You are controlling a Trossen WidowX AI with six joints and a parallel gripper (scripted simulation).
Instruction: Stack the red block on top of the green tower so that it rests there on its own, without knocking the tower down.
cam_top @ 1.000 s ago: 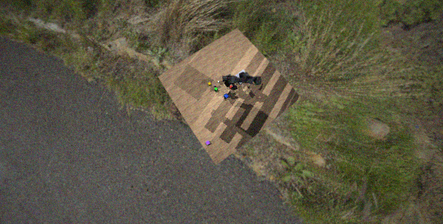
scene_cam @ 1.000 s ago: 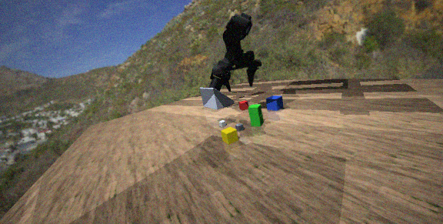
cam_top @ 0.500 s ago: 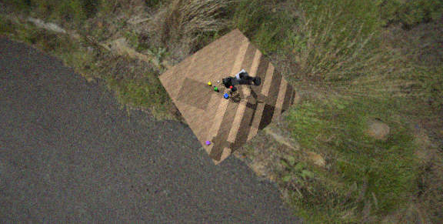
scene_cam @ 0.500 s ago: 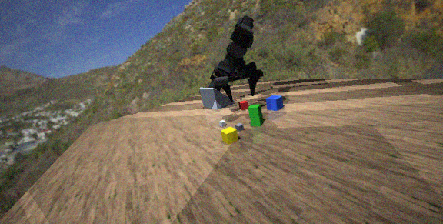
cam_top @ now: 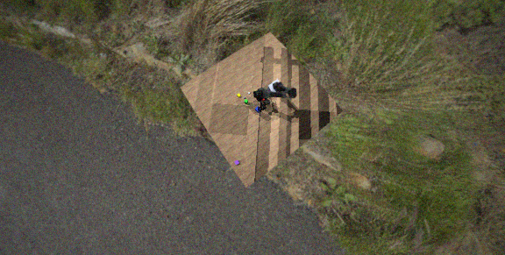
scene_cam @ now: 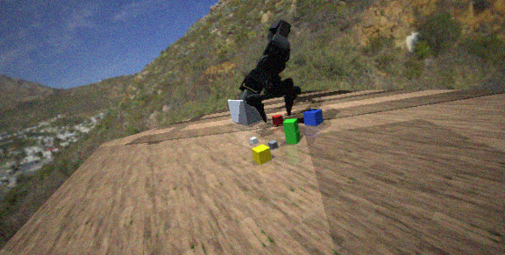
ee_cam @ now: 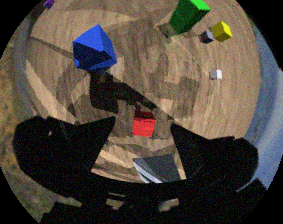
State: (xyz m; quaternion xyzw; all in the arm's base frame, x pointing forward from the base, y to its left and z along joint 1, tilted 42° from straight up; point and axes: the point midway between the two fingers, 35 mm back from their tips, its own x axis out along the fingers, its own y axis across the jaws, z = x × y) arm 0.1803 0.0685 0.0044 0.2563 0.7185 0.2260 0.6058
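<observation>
The red block [scene_cam: 277, 120] [ee_cam: 144, 126] sits on the wooden surface. My gripper [scene_cam: 277, 116] [ee_cam: 144, 123] is open and empty, pointing down, with one fingertip on either side of the red block as seen in the wrist view and the exterior view. The fingertips look close above the surface; their exact height over the block is hard to tell. The green tower [cam_top: 245, 101] [scene_cam: 291, 131] [ee_cam: 189, 16] stands upright, apart from the red block, on the side away from the arm's base. Nothing lies on its top.
A blue block [cam_top: 258, 109] [scene_cam: 313, 117] [ee_cam: 94, 49] stands beside the red block and tower. A yellow block [scene_cam: 261, 154] [ee_cam: 222, 31], a small grey cube [scene_cam: 273, 145] and a small white cube [scene_cam: 253, 140] [ee_cam: 216, 74] lie past the tower's other side. A pale wedge [scene_cam: 245, 112] [ee_cam: 162, 167] is near the arm.
</observation>
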